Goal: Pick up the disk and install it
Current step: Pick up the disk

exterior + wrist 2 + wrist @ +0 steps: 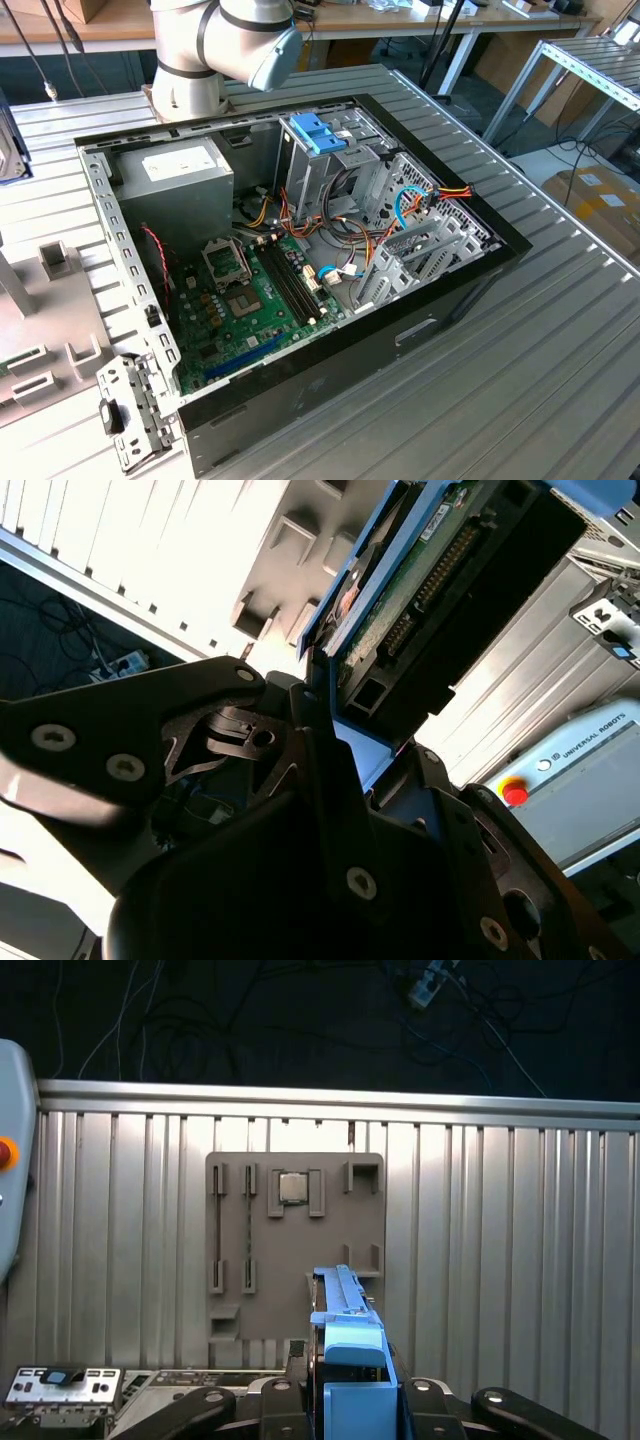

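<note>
A ribbed metal table (560,330) carries an open computer case (440,300), lying on its side with its inside facing up. In the exterior view the arm (215,40) stands at the far edge of the case, its thick grey base upright and a blue-capped joint turned toward the exterior view's right, and the arm leaves the picture at the top. Inside the case a grey power supply box (180,180) sits in the far corner toward the exterior view's left, a green circuit board (235,320) lies on the floor, and a blue latch (318,132) tops the metal drive cage (420,240). The first wrist view faces squarely onto the table, where a flat grey holder plate (300,1270) lies with a small square chip (292,1188) in one of its pockets. The disk (345,1305) is outside the case, held on edge in front of that plate; whether it touches the plate cannot be told. The gripper (345,1400) is clamped on it, with black fingers (275,1392) pressed to its two broad faces. In the second wrist view the disk (440,570) shows its green board, a row of connector pins and a blue frame along its side, and a red button (515,793) sits on a grey pendant nearby
</note>
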Tool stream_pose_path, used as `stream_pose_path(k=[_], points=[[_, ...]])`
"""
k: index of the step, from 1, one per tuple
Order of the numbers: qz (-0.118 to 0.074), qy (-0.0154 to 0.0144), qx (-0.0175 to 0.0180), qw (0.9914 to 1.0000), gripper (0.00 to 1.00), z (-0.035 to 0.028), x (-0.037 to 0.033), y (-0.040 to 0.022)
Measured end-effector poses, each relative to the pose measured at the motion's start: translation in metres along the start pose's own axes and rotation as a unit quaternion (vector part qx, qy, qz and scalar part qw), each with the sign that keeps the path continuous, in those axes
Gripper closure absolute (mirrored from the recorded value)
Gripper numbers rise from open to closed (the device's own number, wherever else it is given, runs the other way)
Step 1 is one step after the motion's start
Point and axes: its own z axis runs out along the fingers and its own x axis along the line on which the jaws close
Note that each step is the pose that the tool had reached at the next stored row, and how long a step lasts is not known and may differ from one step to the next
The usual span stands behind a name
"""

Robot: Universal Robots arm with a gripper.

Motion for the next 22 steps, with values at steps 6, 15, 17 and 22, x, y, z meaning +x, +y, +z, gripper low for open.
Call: stream_pose_path(k=[6, 15, 17, 22], points=[[0.0, 0.0, 0.0, 1.0, 0.63, 0.0001, 0.0003, -0.0015], [0.0, 0.0, 0.0, 1.0, 0.63, 0.0004, 0.0008, -0.0032], [0.0, 0.0, 0.0, 1.0, 0.63, 0.0004, 0.0009, -0.004], [0.0, 0.0, 0.0, 1.0, 0.63, 0.0005, 0.0012, -0.0054]])
